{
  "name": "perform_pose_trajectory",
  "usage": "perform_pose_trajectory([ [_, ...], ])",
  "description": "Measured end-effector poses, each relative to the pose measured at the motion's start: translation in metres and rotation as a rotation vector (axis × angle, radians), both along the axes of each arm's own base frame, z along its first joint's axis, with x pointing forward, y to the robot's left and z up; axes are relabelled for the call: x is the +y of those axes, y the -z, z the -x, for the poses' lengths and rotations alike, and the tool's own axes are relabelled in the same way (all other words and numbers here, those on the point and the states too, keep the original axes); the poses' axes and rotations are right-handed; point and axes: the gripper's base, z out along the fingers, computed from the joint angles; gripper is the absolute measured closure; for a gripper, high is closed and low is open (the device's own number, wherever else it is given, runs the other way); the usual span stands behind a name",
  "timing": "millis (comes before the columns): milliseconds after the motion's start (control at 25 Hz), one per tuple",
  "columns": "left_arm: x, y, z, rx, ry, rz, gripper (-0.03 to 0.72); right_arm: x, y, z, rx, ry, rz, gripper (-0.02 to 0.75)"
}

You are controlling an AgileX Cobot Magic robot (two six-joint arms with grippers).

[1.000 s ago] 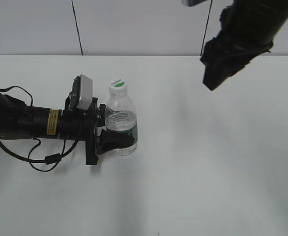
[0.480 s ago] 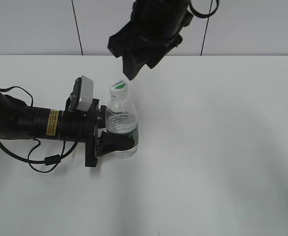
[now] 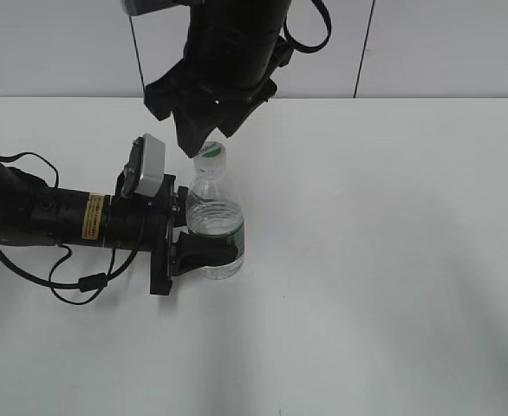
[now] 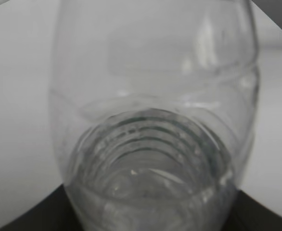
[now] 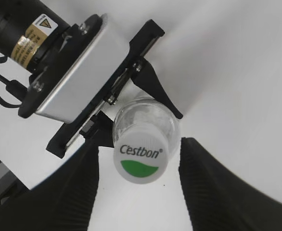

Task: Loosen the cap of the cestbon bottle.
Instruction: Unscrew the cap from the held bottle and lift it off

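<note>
The cestbon bottle (image 3: pixel 213 225), clear with a dark green label band, stands upright on the white table. My left gripper (image 3: pixel 204 250) is shut on its lower body from the left; the bottle's ribbed body (image 4: pixel 150 144) fills the left wrist view. The white cap (image 3: pixel 209 153) with a green half-disc sits on the neck. My right gripper (image 3: pixel 204 139) hangs directly above the cap, open. In the right wrist view the cap (image 5: pixel 141 159) lies between the two black fingers of my right gripper (image 5: pixel 138 185), with gaps on both sides.
The left arm (image 3: pixel 55 217) with its wrist camera and a looping black cable (image 3: pixel 72 282) lies along the table's left side. A white wall with dark seams stands at the back (image 3: pixel 427 43).
My right arm has swung from the upper right to the left and come down over the cap. The left gripper and the bottle have not moved.
</note>
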Motion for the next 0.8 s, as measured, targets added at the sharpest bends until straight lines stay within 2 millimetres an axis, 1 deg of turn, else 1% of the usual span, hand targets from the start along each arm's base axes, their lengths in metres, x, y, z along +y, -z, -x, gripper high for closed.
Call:
perform_pose_trajectory([
  [240, 0.0, 0.0, 0.0, 0.0, 0.0, 0.0, 0.314, 0.0007, 0.0036, -0.0013, 0.004, 0.006, 0.008, 0.325],
  [440, 0.0, 0.0, 0.0, 0.0, 0.0, 0.0, 0.314, 0.0022, 0.0108, -0.0031, 0.016, 0.012, 0.02, 0.328],
  [520, 0.0, 0.0, 0.0, 0.0, 0.0, 0.0, 0.314, 0.002, 0.0108, -0.0032, 0.016, 0.012, 0.021, 0.347],
  [640, 0.0, 0.0, 0.0, 0.0, 0.0, 0.0, 0.314, 0.002, 0.0108, -0.0031, 0.016, 0.012, 0.021, 0.402],
  [800, 0.0, 0.0, 0.0, 0.002, -0.001, 0.0, 0.314, 0.0022, 0.0108, -0.003, 0.018, 0.012, 0.019, 0.426],
])
